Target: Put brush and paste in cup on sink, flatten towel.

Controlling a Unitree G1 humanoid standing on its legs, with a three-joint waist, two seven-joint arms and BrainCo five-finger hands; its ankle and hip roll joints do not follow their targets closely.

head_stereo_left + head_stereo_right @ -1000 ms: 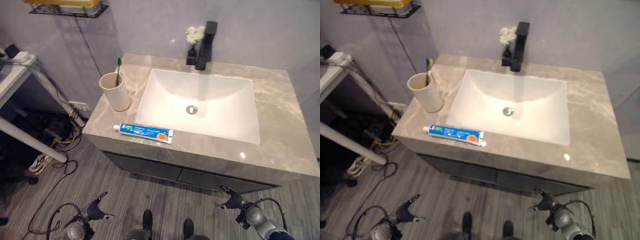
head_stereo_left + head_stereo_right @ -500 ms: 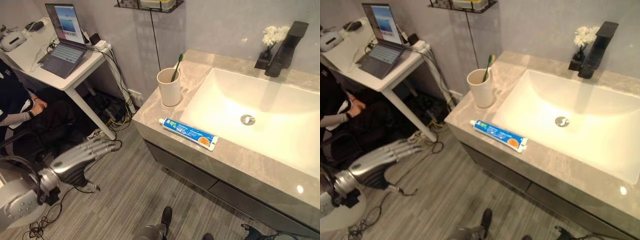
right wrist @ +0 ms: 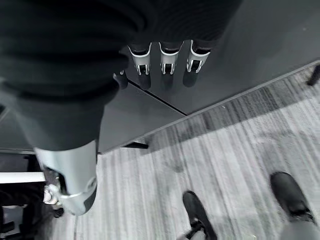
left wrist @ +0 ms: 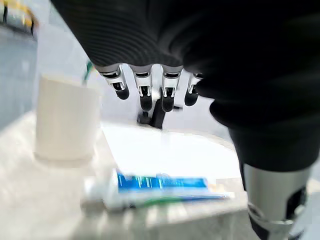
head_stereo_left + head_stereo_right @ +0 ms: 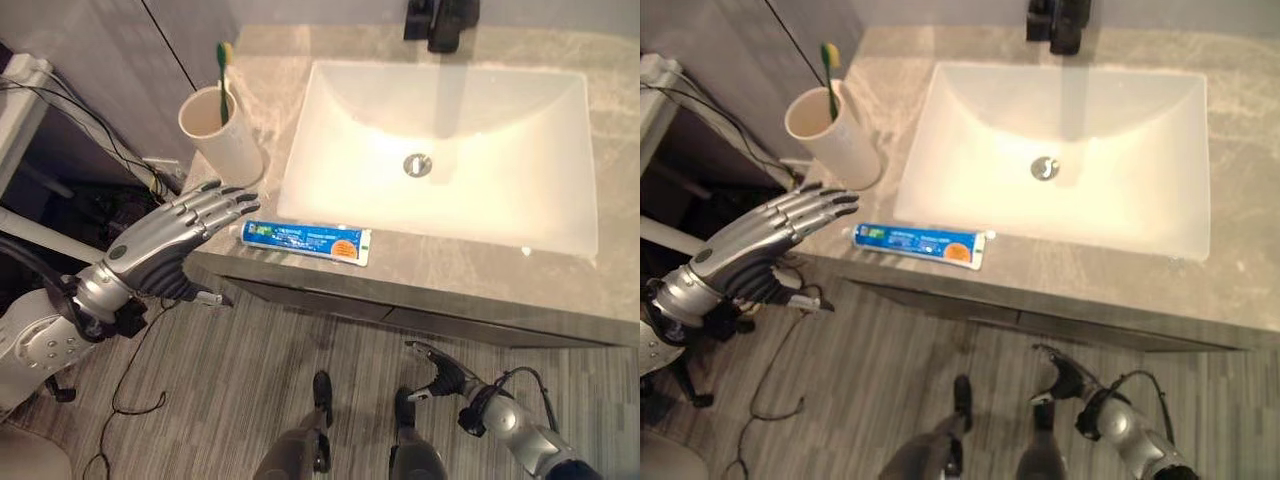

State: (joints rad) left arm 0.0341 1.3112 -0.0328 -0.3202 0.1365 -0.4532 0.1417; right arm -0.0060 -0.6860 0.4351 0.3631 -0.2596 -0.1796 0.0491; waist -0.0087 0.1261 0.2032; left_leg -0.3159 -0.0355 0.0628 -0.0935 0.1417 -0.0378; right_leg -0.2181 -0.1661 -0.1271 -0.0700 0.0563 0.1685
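Left hand (image 5: 165,240), fingers spread, hovers just beside the paste's (image 5: 305,241) cap end; tube lies lengthwise along desk (image 5: 420,275) edge.

The faucet (image 5: 442,22) is cut off by the upper frame edge. The toothbrush (image 5: 223,75) handle is hidden inside the cup (image 5: 222,137). The toothpaste tube (image 4: 160,189) print is blurred in the left wrist view

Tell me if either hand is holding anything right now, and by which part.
Nothing is held. The left hand hovers open beside the toothpaste tube, which lies on the counter. The right hand hangs low by the cabinet, holding nothing.
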